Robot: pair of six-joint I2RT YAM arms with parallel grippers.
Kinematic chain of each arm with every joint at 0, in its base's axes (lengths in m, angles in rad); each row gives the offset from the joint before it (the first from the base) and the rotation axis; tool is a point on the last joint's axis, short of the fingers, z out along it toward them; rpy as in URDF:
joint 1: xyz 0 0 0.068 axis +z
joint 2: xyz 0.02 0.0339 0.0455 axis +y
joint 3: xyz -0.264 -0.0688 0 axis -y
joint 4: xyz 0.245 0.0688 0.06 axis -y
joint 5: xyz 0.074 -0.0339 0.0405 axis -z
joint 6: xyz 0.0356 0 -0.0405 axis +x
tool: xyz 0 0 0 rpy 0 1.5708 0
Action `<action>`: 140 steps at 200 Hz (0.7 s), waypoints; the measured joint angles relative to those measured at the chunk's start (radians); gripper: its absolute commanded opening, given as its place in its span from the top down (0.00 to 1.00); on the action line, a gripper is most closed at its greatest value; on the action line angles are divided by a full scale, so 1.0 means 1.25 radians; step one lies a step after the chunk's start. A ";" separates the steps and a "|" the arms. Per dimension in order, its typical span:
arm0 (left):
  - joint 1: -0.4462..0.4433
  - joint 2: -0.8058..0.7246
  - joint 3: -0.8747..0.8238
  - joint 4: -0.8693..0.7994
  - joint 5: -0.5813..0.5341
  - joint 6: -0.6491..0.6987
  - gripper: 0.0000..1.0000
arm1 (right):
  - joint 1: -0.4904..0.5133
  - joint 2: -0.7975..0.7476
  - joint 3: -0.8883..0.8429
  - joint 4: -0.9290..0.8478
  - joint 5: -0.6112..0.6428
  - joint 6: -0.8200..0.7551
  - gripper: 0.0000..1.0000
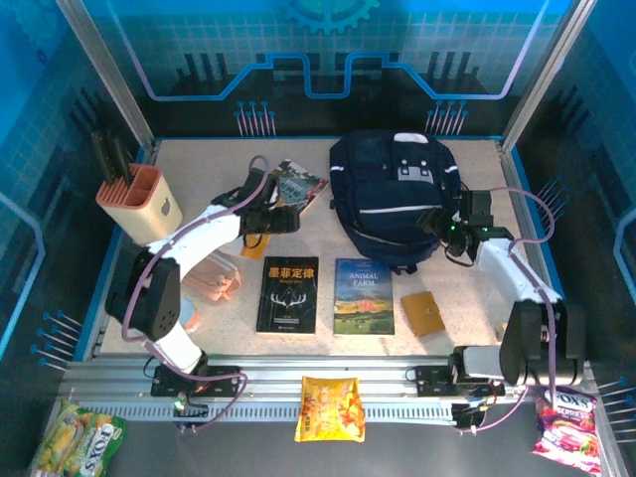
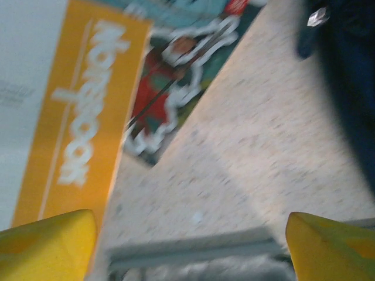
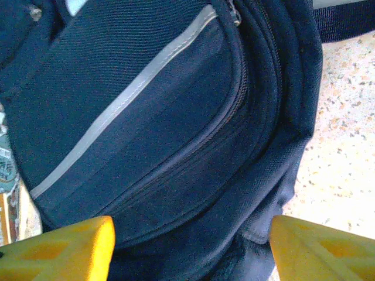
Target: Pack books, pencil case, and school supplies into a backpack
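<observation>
The backpack [image 1: 393,199] lies at the far middle of the bench [image 1: 318,243], seemingly zipped. The black book [image 1: 288,294], Animal Farm [image 1: 364,296] and a tan square [image 1: 423,312] wait flat in a near row. The right hand [image 3: 187,246] hangs wide open and empty at the pocket zip, probably to open it, while the left hand [image 2: 187,240], equally open and empty, hovers beside the third book [image 2: 176,76].

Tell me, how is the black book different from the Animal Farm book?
The black book has a dark cover with a Chinese title; the Animal Farm book shows a blue-green landscape with English words. The black book lies on the left, the Animal Farm book on its right, nearer the tan square piece. Both lie flat and face up on the table, side by side with a gap, outside the backpack.
</observation>
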 measured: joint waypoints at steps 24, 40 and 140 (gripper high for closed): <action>0.009 -0.074 -0.097 -0.015 -0.002 -0.040 0.02 | 0.089 -0.067 0.015 -0.056 0.065 -0.020 0.26; 0.009 -0.119 -0.150 -0.020 0.008 -0.064 0.03 | 0.179 -0.079 0.029 -0.086 0.097 -0.019 0.26; 0.027 -0.207 -0.345 0.028 0.151 -0.173 0.29 | 0.606 0.262 0.198 -0.055 0.084 0.046 0.46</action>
